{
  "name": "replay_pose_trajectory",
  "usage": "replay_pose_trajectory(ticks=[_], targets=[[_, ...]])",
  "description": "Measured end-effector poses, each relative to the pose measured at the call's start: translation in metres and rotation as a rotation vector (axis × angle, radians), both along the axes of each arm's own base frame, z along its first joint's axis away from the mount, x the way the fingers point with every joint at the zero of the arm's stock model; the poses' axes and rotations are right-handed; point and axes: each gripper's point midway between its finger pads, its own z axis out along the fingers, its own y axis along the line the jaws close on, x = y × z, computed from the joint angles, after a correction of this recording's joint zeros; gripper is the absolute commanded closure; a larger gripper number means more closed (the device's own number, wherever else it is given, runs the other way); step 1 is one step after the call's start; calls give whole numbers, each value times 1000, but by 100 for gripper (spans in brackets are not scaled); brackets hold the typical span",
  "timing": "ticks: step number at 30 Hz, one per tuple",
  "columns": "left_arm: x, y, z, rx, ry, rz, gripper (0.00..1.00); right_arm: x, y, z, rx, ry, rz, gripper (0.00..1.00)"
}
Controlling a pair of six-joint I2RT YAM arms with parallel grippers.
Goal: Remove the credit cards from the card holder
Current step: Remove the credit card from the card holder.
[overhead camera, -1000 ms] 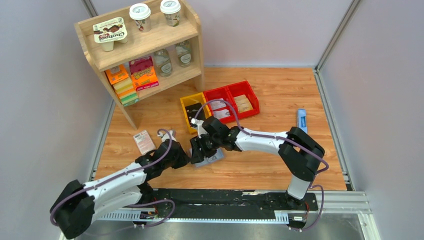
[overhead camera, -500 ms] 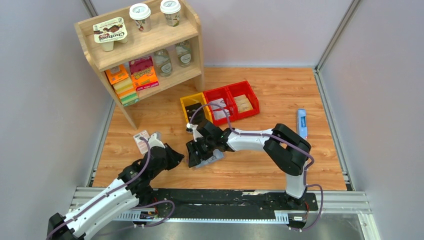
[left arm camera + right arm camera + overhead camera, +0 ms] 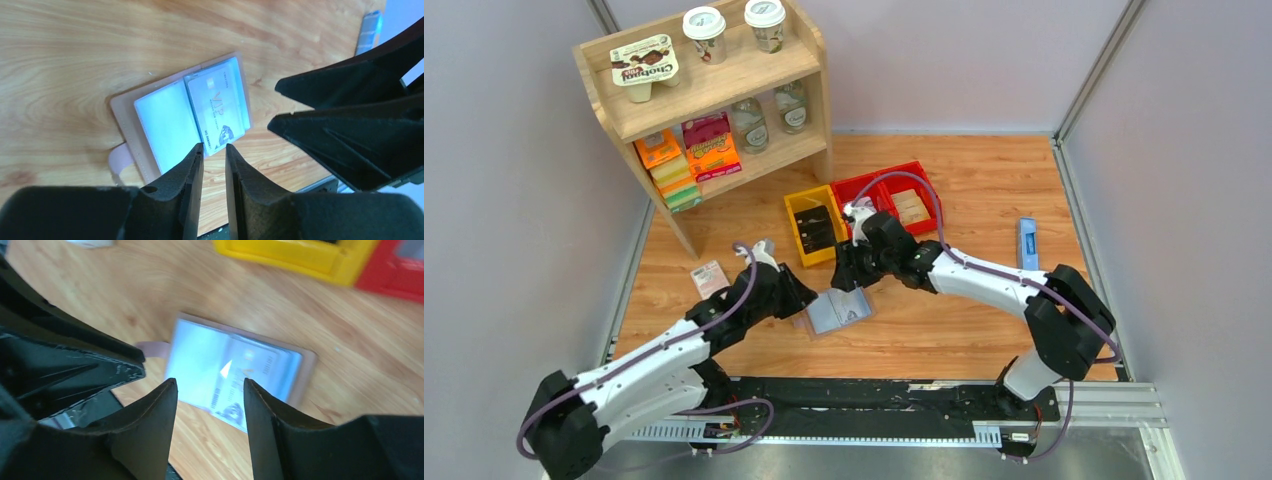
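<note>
Hovering my right gripper [image 3: 210, 385] above the card holder [image 3: 836, 310], I am noticing that it has lifted off the pockets it was down on a moment ago. My left gripper [image 3: 214, 150] has meanwhile swung back in to the holder's edge. Both are holding nothing: the right jaws are standing well apart, the left jaws showing only a narrow slit. The holder is lying open and flat on the wooden table [image 3: 984, 200], between the two. One credit card [image 3: 220, 107] is poking out of its pocket toward my left fingertips, which I am judging a lip ready for pinching. The pockets are gleaming like clear glossy plastic over pale blue-grey. The cover is looking matt pinkish-brown with a small tab, and the card is looking thin, pale and stiff.
</note>
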Motion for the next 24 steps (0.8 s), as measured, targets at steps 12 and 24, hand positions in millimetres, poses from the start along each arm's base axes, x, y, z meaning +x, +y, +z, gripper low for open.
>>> replay_pose_trajectory(ticks=[12,24], targets=[[8,-44,-53,12,150,-121,60,-3,-43,-73,-156,120,-75,63],[12,-49,-69,-29,165,-88,60,-9,-41,-91,-151,163,-44,79]])
